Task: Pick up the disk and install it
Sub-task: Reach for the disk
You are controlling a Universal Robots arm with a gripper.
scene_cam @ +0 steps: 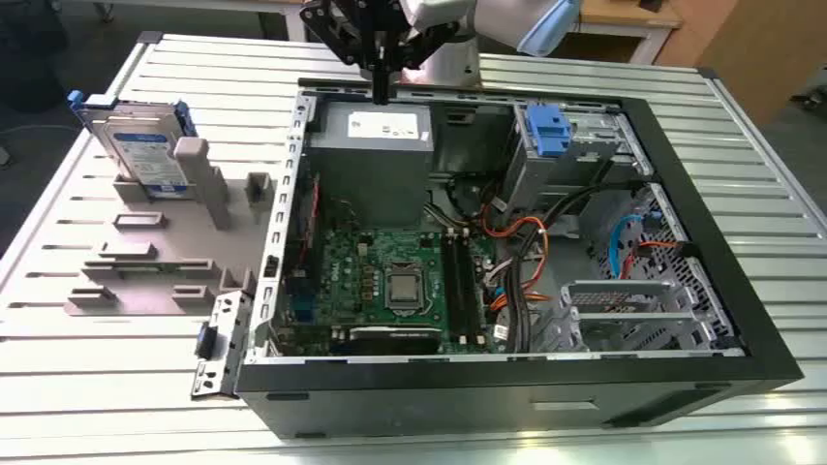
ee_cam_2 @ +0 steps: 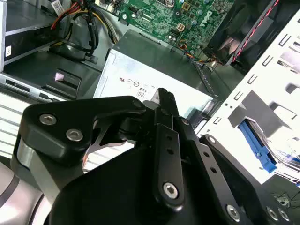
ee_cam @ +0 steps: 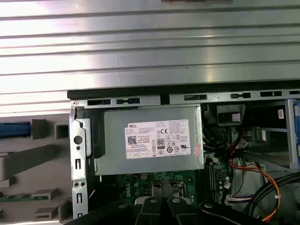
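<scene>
Gripper (scene_cam: 382, 94) is seen over the far rim of the open computer case (scene_cam: 517, 387), just above the power supply (scene_cam: 375, 136). The fingers are brought together and nothing is clamped between them. This is confirmed in the second wrist view, where the gripper (ee_cam_2: 164, 96) tips are pressed into one point.

The disk (scene_cam: 139, 147) is not yet picked up. It is stood on end in a slot of the grey fixture (scene_cam: 155, 262) on the slatted table (scene_cam: 116, 387), outside the case. From the gripper it lies toward the exterior view's left and a little nearer the camera, well apart, with the case wall between. Its long axis is judged near upright, slightly leaned. The labelled face is turned toward the camera, with blue rails along the edges. Only one arm is present, so no choice of arm is posed.

Disk and gripper are given together in the exterior view. In the first wrist view the power supply (ee_cam: 152, 140) sticker and the case rim are given squarely from above. A blue strip (ee_cam: 14, 130) is also seen there at the fixture's edge, probably the disk's rail, though this cannot be told for sure. A blue bracket (scene_cam: 549, 131) is seen seated in the drive cage.
</scene>
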